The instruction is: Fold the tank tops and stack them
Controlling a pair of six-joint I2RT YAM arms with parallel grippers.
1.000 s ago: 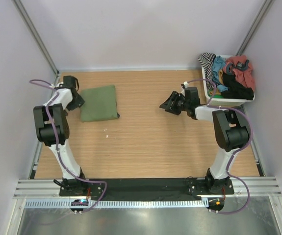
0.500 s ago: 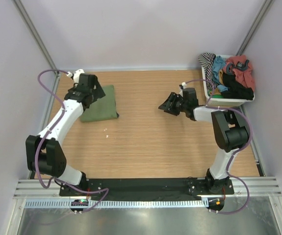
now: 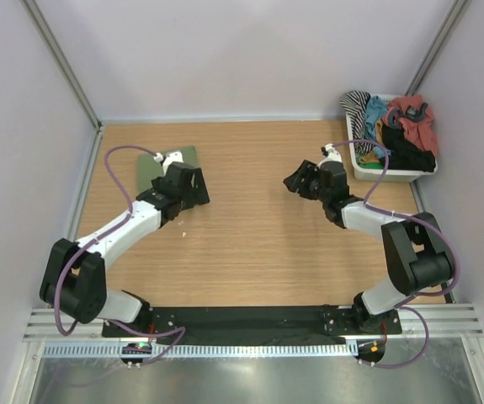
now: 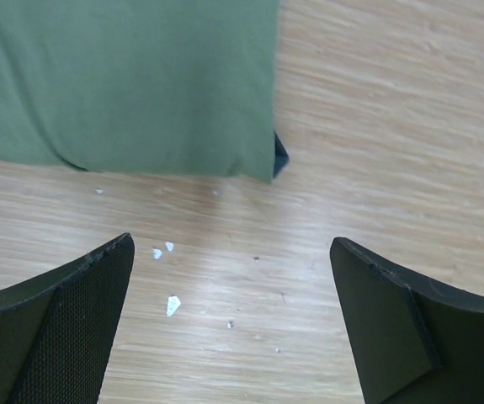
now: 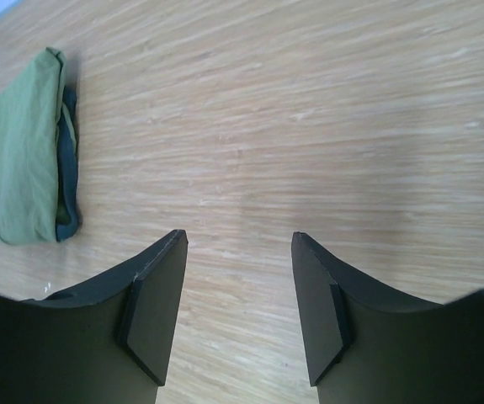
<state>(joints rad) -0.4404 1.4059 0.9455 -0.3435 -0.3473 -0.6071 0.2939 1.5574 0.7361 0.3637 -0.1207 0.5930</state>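
Folded olive tank top [image 4: 124, 84] on table [image 4: 393, 151]

Robot lab cell (2 bolted arms [image 3: 132, 227], white-walled table [image 3: 250, 252]).

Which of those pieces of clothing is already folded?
The olive green tank top: it lies folded flat on the table, alone. The others, the black one included, are heaped unfolded in the white bin.

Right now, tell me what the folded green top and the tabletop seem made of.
The green top looks like soft matte cloth, maybe cotton jersey: gentle creases, rounded folds. The tabletop looks like pale wood or laminate: straight grain lines, smooth low sheen.
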